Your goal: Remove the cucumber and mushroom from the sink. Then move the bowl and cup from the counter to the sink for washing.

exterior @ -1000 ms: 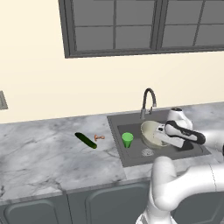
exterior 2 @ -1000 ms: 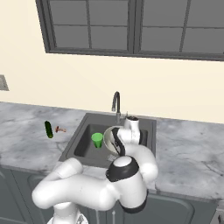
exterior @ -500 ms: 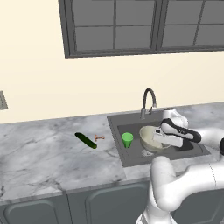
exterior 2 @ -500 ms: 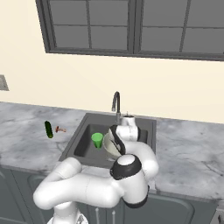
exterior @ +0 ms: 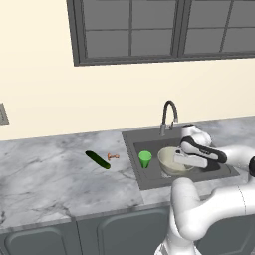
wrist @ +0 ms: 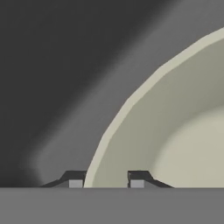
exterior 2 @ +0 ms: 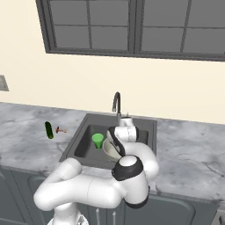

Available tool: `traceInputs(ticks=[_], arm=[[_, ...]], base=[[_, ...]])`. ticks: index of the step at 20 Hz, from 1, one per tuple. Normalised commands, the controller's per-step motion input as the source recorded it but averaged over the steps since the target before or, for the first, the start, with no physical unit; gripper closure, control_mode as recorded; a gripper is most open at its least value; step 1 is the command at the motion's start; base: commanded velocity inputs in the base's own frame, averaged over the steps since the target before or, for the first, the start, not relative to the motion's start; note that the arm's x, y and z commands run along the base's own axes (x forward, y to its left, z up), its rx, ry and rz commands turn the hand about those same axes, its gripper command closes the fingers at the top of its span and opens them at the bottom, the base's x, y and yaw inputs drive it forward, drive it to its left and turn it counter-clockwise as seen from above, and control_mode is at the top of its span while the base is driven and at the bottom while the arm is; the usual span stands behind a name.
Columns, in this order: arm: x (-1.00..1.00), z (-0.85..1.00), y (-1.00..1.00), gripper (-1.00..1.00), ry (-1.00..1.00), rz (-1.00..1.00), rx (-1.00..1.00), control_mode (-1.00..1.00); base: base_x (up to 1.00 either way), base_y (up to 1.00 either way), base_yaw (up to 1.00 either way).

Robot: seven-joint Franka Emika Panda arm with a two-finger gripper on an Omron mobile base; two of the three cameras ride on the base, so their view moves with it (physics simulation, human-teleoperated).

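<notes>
Pincer (wrist: 106, 183) straddles the bowl (exterior: 174, 160) rim inside the sink (exterior: 130, 149), fingertips narrow, one either side of the wall.

Cucumber (exterior: 97, 160) and mushroom (exterior: 113, 157) lie on the counter (exterior: 50, 174), well to the pincer's left; the cup (exterior: 145, 159) stands in the basin just left of the bowl. Judged incomplete: lifting and carrying the bowl remain. Faucet (exterior: 169, 116) rises close behind the pincer; open room lies straight above.

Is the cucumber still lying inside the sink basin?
No. In the left base view the cucumber lies on the marbled counter left of the sink, beside the mushroom.
</notes>
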Motion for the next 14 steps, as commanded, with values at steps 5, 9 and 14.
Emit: traceInputs(ticks=[5, 9, 14], arm=[[-0.01, -0.14, 0.0, 1.0, 0.0, 0.0, -0.04, -1.0], [-0.02, -0.03, 0.0, 1.0, 0.0, 0.0, 0.0, -1.0], [-0.07, -0.01, -0.02, -1.0, 0.0, 0.0, 0.0, -1.0]], base=[[0.0, 0.0, 0.0], [0.0, 0.0, 0.0], [0.0, 0.0, 0.0]])
